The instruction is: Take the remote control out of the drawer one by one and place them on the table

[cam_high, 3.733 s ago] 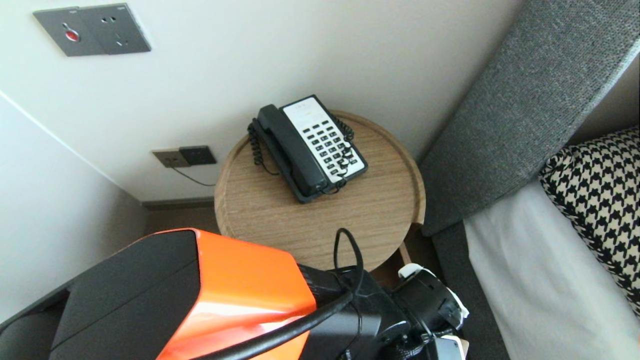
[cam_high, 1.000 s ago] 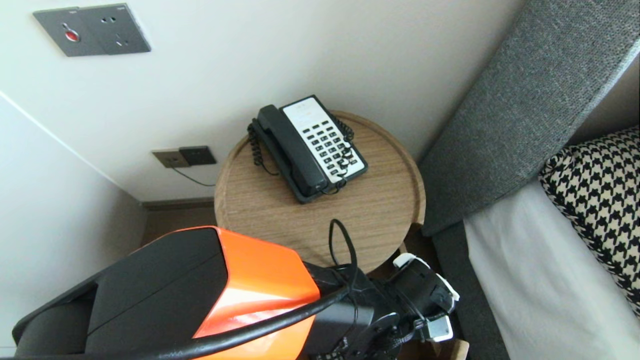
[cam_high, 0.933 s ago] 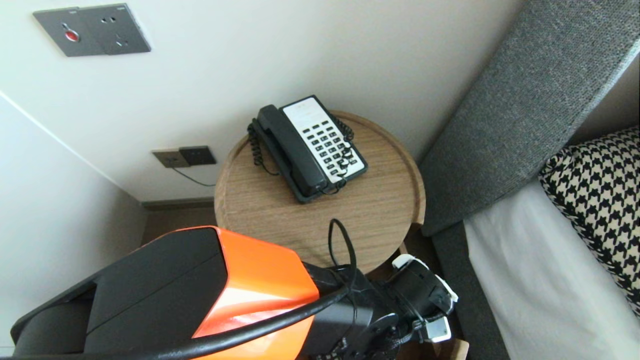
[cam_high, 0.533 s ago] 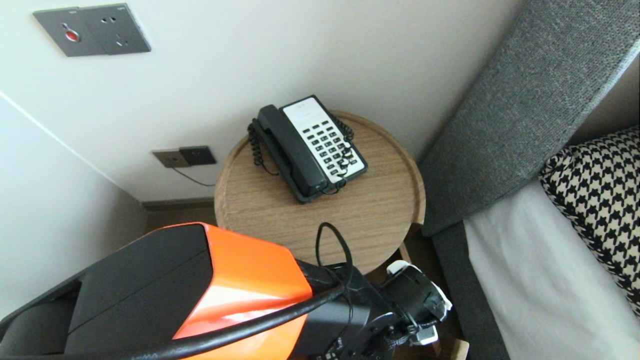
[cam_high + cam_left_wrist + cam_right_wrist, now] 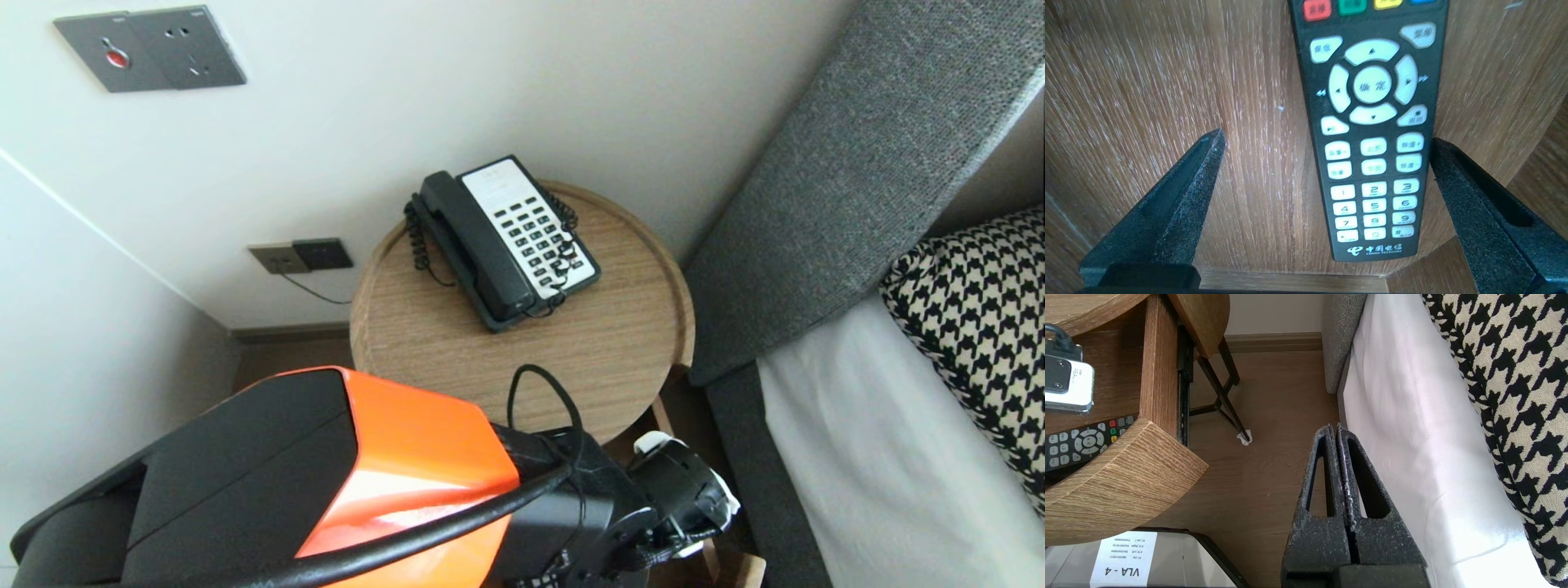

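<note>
A black remote control (image 5: pixel 1372 134) with white buttons lies flat on the wooden floor of an open drawer (image 5: pixel 1167 81) under the round table. My left gripper (image 5: pixel 1327 136) hangs open just above it with the remote between its fingers. One fingertip (image 5: pixel 1439 149) stands right at the remote's edge and the other (image 5: pixel 1212 143) is well apart over bare wood. The right wrist view shows the same remote (image 5: pixel 1077 445) behind the curved drawer front (image 5: pixel 1126 477). In the head view only the left wrist (image 5: pixel 678 490) shows, below the table's edge. My right gripper (image 5: pixel 1333 426) is shut and empty, parked over the floor beside the bed.
A black and white telephone (image 5: pixel 502 241) sits on the round wooden table (image 5: pixel 457 343). A grey headboard (image 5: pixel 857 163), the white bed (image 5: pixel 882 457) and a houndstooth pillow (image 5: pixel 980 327) are to the right. The walls close in behind and on the left.
The left wrist has rolled and shifted a little left and down beneath the table's edge; its white camera block has turned mostly out of the head view. The telephone has not moved.
</note>
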You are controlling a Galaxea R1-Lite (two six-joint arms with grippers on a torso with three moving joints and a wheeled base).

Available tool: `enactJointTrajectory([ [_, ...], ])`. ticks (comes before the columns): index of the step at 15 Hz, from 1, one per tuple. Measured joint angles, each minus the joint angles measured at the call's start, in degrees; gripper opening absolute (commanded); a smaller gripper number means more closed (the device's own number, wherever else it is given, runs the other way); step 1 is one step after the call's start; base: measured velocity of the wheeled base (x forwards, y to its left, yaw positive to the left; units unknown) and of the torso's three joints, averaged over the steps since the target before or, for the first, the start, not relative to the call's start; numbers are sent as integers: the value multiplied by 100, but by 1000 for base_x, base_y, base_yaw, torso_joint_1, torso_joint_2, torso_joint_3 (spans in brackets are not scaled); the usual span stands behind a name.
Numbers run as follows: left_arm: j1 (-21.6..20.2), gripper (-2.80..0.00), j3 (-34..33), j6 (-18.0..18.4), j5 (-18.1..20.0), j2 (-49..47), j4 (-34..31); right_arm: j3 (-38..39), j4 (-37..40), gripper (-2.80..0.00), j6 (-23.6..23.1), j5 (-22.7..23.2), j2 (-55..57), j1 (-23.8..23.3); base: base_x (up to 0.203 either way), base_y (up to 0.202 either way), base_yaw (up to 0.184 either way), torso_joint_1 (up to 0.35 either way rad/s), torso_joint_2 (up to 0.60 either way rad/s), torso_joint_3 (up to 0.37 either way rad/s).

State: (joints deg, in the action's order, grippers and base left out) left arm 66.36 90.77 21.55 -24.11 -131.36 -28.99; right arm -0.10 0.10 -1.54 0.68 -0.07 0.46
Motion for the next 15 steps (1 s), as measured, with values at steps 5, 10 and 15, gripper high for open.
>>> enactJointTrajectory([
  [5,67,0,43,-84,-13,-81,5,0,0,-280,0,-2,0,6,0,0,0,0,0,0],
  [10,94,0,149,-152,-83,-162,13,0,0,-280,-2,0,0,9,0,0,0,0,0,0],
  [15,96,0,230,-152,-88,-245,13,0,0,-280,0,-2,0,6,0,0,0,0,0,0],
])
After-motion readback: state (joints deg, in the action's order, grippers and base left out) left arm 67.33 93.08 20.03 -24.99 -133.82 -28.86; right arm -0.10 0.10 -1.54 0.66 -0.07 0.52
